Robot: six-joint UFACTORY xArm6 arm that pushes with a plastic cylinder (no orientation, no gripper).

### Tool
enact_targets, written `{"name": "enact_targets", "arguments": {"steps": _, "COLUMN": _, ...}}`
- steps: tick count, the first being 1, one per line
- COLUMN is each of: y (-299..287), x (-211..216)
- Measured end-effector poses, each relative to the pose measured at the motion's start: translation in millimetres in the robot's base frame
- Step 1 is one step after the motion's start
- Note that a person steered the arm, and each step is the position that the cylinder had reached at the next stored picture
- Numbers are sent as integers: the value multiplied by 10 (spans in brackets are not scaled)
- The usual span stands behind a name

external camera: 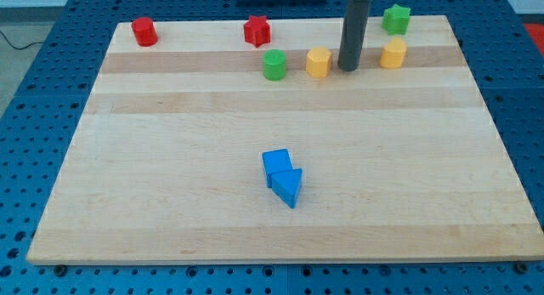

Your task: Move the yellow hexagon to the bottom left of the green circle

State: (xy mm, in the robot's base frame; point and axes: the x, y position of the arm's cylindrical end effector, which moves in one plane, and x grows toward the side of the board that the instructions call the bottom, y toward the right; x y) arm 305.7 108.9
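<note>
My tip stands on the far part of the board, just right of the yellow hexagon, close beside it; contact cannot be confirmed. There is no claw on this rod, so nothing is clenched, released or grasped: I work by pushing only.

The yellow hexagon sits just right of the green circle, on roughly the same line, a narrow gap between them. A second yellow block lies further right, a green star behind it. A red star and a red cylinder occupy the far left. Two blue blocks, touching, lie well apart near the board's centre.

Assessment: a straight leftward shove would drive the hexagon into the green circle and displace the reference. I judge it sounder to take my tip behind the hexagon, push it nearward first, then leftward under the circle, stopping near-left of it. Short, centred pushes should keep the block from spinning off the rod.
</note>
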Motion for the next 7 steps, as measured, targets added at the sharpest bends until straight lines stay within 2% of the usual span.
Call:
{"name": "enact_targets", "arguments": {"steps": 1, "y": -6, "x": -197}}
{"name": "enact_targets", "arguments": {"steps": 3, "y": -516, "x": -90}}
{"name": "enact_targets", "arguments": {"steps": 7, "y": -538, "x": -252}}
